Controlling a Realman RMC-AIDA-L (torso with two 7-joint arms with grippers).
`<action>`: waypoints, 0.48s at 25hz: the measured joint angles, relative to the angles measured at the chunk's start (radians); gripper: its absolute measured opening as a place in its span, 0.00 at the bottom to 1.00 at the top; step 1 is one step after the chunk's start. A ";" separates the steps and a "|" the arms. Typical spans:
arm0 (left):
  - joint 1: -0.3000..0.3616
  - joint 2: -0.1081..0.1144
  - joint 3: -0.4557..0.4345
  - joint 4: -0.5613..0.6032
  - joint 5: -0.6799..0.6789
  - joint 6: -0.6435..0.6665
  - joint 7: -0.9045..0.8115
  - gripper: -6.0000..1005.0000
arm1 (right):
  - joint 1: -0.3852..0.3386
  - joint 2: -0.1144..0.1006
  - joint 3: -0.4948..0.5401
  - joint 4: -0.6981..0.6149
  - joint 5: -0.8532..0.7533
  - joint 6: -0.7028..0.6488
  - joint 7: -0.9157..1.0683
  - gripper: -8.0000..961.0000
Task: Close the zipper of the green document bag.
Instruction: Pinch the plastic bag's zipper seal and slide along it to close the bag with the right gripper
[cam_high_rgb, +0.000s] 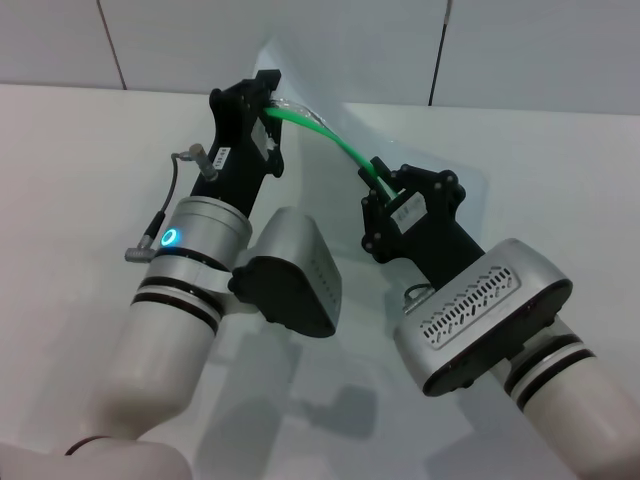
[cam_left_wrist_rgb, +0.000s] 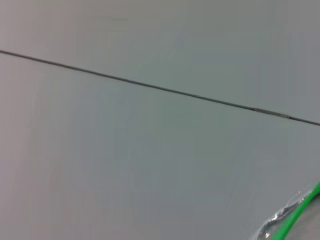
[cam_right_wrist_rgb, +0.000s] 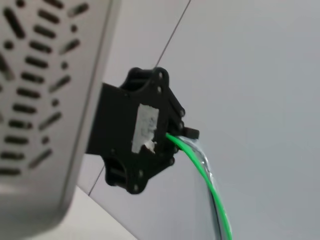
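White tabletop (cam_high_rgb: 60, 150) and pale wall panels with thin dark seams are filling the background. Lifted above that surface, the green document bag (cam_high_rgb: 300, 75) is hanging as a clear, barely visible film, with the zipper (cam_high_rgb: 330, 135) arcing in bright green between the two arms, from about 11 o'clock of the head view down toward its centre. At the upper end the left gripper (cam_high_rgb: 268, 105) is pinching the strip, its black fingers closed tight on the zipper's end. At the lower end the right gripper (cam_high_rgb: 383, 180) is clamping the strip too, fingers drawn together around it. The right wrist view is showing what the head view cannot: the left gripper (cam_right_wrist_rgb: 175, 135) seen from the side, the green line emerging from its tip with crinkled clear plastic beside it. The left wrist view is catching only a short piece of zipper (cam_left_wrist_rgb: 297, 215) at 5 o'clock against the wall.
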 joint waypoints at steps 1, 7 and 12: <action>0.001 0.000 -0.001 0.000 0.000 -0.002 -0.004 0.07 | 0.000 0.000 0.000 0.003 0.000 0.000 0.004 0.09; 0.003 0.000 -0.005 0.000 0.000 -0.023 -0.020 0.07 | -0.004 0.000 0.004 0.019 0.000 0.000 0.019 0.09; 0.003 0.000 -0.005 0.000 -0.001 -0.025 -0.020 0.07 | -0.012 0.000 0.006 0.030 0.000 0.000 0.021 0.09</action>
